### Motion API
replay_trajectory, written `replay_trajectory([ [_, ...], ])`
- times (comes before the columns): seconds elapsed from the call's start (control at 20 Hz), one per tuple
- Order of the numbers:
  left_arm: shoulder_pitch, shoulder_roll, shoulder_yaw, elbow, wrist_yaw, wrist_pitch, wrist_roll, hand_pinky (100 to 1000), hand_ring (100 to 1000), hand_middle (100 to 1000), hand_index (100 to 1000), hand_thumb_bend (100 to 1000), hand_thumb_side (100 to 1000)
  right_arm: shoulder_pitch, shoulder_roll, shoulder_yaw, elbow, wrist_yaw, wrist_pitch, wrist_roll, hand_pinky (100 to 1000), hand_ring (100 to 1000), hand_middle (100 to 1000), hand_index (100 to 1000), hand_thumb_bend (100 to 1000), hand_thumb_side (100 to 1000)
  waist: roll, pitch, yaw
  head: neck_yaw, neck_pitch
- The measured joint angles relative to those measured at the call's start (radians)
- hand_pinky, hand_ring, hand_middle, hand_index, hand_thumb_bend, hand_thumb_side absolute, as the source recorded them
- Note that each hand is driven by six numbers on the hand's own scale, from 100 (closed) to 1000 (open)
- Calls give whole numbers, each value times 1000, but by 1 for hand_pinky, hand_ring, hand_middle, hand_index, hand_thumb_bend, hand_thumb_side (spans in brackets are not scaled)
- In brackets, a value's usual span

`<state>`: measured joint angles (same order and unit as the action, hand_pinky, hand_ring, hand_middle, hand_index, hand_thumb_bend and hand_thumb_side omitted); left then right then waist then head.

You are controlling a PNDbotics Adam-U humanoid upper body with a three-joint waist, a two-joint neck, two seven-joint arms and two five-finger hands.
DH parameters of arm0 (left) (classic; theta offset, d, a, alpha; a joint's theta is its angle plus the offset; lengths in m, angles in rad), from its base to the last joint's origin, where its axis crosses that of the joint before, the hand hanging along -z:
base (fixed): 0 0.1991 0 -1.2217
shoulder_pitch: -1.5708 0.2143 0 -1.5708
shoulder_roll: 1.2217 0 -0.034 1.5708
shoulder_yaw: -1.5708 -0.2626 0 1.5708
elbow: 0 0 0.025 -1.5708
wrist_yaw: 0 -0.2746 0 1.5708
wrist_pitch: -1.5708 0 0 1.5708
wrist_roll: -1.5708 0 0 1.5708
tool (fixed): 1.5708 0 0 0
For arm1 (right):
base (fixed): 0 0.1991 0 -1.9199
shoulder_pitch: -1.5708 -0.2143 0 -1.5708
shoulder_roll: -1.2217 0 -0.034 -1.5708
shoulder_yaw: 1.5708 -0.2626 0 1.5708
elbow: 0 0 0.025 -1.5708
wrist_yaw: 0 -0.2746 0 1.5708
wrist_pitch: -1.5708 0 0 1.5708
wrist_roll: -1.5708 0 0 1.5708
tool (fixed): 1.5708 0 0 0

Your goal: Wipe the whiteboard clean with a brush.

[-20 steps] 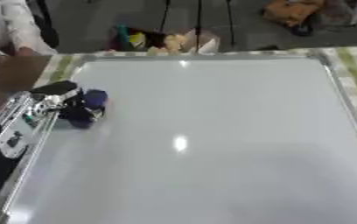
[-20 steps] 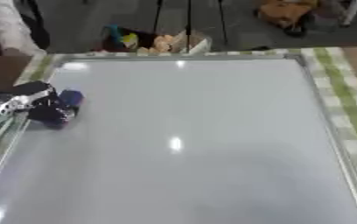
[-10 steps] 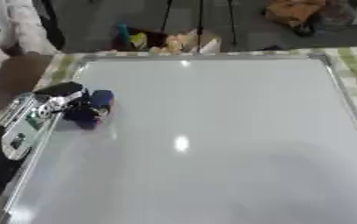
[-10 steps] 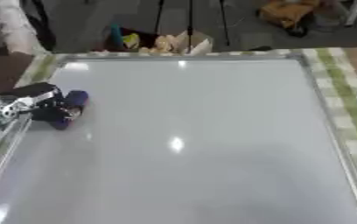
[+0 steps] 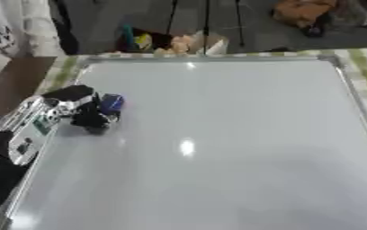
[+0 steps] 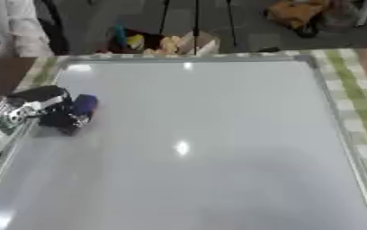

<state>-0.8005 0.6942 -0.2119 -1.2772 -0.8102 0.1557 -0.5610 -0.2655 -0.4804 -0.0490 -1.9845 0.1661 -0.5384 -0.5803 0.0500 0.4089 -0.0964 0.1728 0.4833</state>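
A large whiteboard (image 5: 234, 134) with a silver frame lies flat and fills most of both views; its surface looks blank, with only light glare. My left hand (image 5: 86, 113) reaches in from the left edge, its black fingers curled round a small blue brush (image 5: 111, 103) that rests on the board near its left side. The silver and black forearm (image 5: 29, 130) lies over the board's left frame. My right hand shows in neither view.
A green checked cloth (image 6: 360, 112) lies under the board on the right. Beyond the far edge are a dark floor, tripod legs (image 5: 206, 18), some colourful objects (image 5: 171, 42) and an orange bag (image 5: 301, 11). A person in white (image 5: 13, 31) stands at the far left.
My left hand with the brush has moved slightly to the right across the board's left part. The camera view is almost unchanged.
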Motion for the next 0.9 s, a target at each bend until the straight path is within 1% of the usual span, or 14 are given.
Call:
replay_trajectory([
  [0.4, -2, 0, -5, 3, -51, -13, 2, 478, 483, 380, 327, 202, 768, 0, 0, 0, 0, 0, 1, -1, 760, 700, 541, 790, 100, 821, 0, 0, 0, 1, 0],
  [0.65, -2, 0, -2, 10, -69, -8, 13, 476, 490, 380, 329, 170, 777, 0, 0, 0, 0, 0, 1, -1, 761, 700, 540, 789, 100, 821, 0, 0, 1, 1, 0],
  [0.9, 0, 0, 13, 22, -75, 7, 31, 476, 491, 379, 329, 163, 774, 0, 0, 0, 0, 0, 1, -1, 761, 700, 539, 789, 100, 821, -1, 0, 6, 1, 0],
])
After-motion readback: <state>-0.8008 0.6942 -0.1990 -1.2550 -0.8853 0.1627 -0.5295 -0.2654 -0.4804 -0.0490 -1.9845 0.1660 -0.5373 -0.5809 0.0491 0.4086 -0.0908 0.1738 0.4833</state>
